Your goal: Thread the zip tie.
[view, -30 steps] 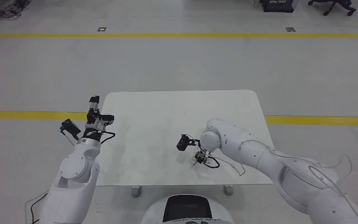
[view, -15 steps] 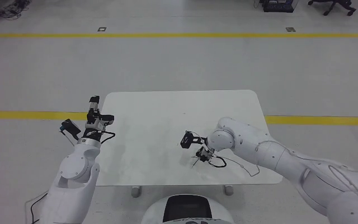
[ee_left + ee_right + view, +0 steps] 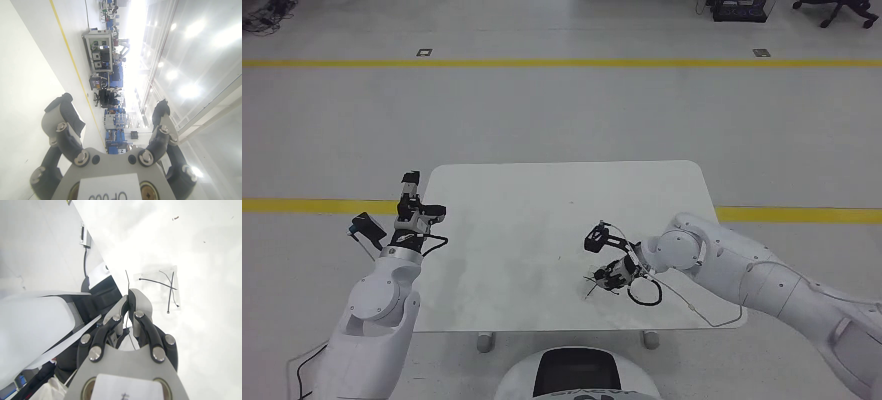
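Note:
My right gripper [image 3: 128,294] is shut on a thin black zip tie [image 3: 127,279], whose tail sticks out past the fingertips. In the top view this gripper [image 3: 617,272] hangs low over the white table [image 3: 542,200] near its front edge. Just beyond the fingertips lies a clear flat tray [image 3: 174,269] holding loose black zip ties [image 3: 157,281]. My left gripper [image 3: 113,100] is open with nothing between its fingers. It is raised beside the table's left edge [image 3: 410,182], pointing away from the table.
A black cable loop [image 3: 645,295] trails from the right wrist over the table's front right part. A few small dark specks [image 3: 176,218] lie on the tabletop. Yellow floor lines [image 3: 562,63] run behind and beside the table.
My right arm has lifted and turned its gripper, carrying the zip tie with it. The left arm has not moved.

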{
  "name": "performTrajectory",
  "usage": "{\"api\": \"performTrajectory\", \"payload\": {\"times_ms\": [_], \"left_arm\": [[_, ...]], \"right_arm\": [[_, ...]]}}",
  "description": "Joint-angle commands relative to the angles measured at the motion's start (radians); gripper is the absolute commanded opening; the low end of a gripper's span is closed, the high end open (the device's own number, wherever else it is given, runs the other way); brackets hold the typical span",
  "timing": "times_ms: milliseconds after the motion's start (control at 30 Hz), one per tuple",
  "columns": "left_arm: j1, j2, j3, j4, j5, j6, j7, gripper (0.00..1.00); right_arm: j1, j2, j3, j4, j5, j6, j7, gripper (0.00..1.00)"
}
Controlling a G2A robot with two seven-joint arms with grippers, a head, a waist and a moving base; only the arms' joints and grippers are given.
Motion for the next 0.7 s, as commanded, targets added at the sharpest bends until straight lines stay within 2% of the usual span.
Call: {"api": "performTrajectory", "payload": {"times_ms": [0, 333, 367, 533, 667], "left_arm": [[0.000, 0.000, 0.000, 0.000, 0.000, 0.000, 0.000, 1.00], [0.000, 0.000, 0.000, 0.000, 0.000, 0.000, 0.000, 1.00], [0.000, 0.000, 0.000, 0.000, 0.000, 0.000, 0.000, 1.00], [0.000, 0.000, 0.000, 0.000, 0.000, 0.000, 0.000, 1.00], [0.000, 0.000, 0.000, 0.000, 0.000, 0.000, 0.000, 1.00]], "right_arm": [[0.000, 0.000, 0.000, 0.000, -0.001, 0.000, 0.000, 0.00], [-0.012, -0.002, 0.001, -0.002, 0.006, 0.000, 0.000, 0.00], [-0.016, -0.002, 0.007, 0.001, 0.029, 0.000, 0.008, 0.00], [-0.020, -0.002, 0.051, 0.053, 0.268, 0.000, 0.196, 0.00], [-0.031, -0.007, 0.110, 0.096, 0.399, 0.000, 0.309, 0.00]]}}
